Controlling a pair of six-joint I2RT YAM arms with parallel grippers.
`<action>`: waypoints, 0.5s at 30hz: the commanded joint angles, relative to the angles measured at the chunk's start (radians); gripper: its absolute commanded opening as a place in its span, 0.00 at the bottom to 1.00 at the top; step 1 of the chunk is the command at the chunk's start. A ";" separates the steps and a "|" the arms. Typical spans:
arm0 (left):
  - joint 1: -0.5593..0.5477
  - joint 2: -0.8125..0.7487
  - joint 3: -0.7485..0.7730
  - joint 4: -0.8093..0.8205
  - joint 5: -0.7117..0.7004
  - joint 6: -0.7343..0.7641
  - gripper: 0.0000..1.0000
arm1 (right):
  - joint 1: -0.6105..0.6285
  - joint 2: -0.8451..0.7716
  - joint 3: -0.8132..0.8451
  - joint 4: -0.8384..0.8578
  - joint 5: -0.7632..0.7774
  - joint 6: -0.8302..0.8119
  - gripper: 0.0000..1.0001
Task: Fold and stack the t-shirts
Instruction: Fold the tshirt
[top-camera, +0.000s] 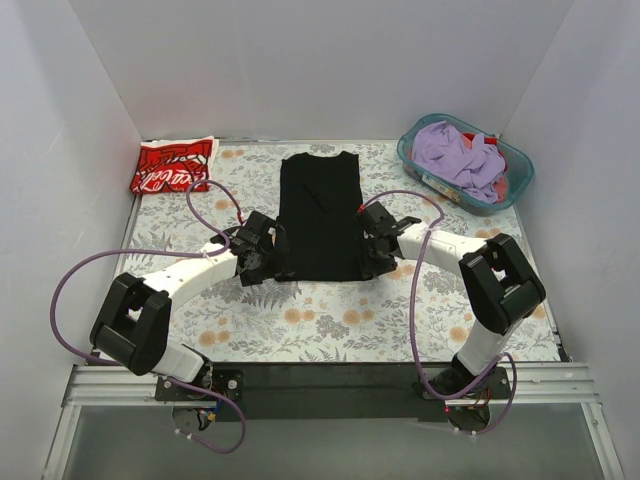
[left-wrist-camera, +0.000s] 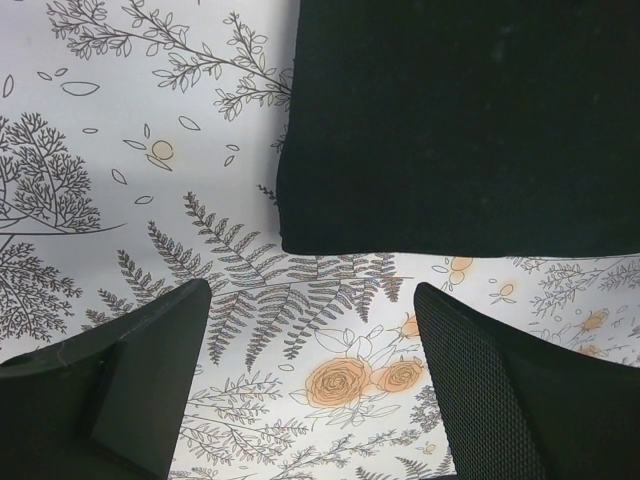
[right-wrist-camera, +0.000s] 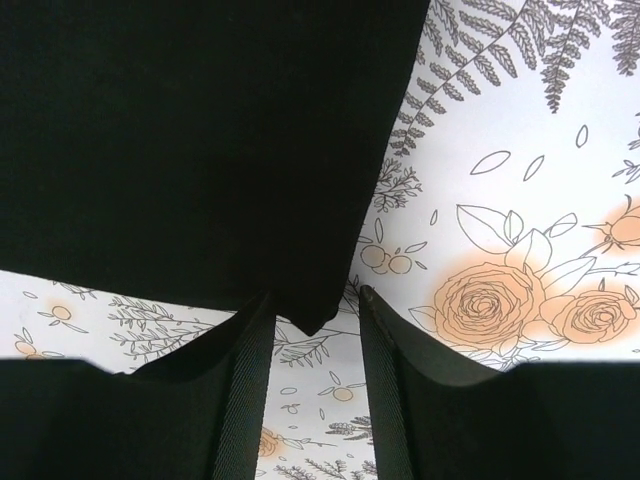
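**dan_k:** So where are we in the fold? The black t-shirt sits mid-table, laid out as a long narrow strip with the collar end pointing away from the arms. Sleeves look tucked in, so I'd say the lengthwise fold is done and the crosswise one is up.

**rigwatcher:** Agreed. Both arms are at the near hem. The left pincer is spread wide and holds nothing. The shirt's near left corner lies just ahead of its fingers, not between them. The right pincer is narrower and straddles the near right corner. I can see table in the gap beside the cloth though, so I'd call it not pinched yet.

**dan_k:** Next move then?

**rigwatcher:** My guess is the left one has to come forward over its corner. Then both need to close on the hem through all the layers, lift together and carry it toward the collar. If one side grabs only the top layer, the strip probably comes undone. After that it has to go on the red t-shirt, which lies folded at the far left corner of the table, well apart from the black one.

**dan_k:** Any text you can read?

**rigwatcher:** There's white lettering on the red one, but it's too small from the top camera to make out. The black shirt is plain, with no tag showing. I can't see any markings on the basket at far right, the one with the purple garment in it.
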 joint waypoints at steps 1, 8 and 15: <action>-0.006 -0.019 0.029 -0.010 -0.034 -0.006 0.82 | 0.003 0.067 0.006 -0.019 -0.005 0.022 0.44; -0.006 -0.008 0.035 -0.027 -0.040 -0.010 0.82 | 0.001 0.079 0.000 -0.037 -0.011 0.033 0.24; -0.007 0.051 0.067 -0.032 -0.025 -0.013 0.82 | 0.001 0.088 -0.003 -0.036 -0.012 0.030 0.01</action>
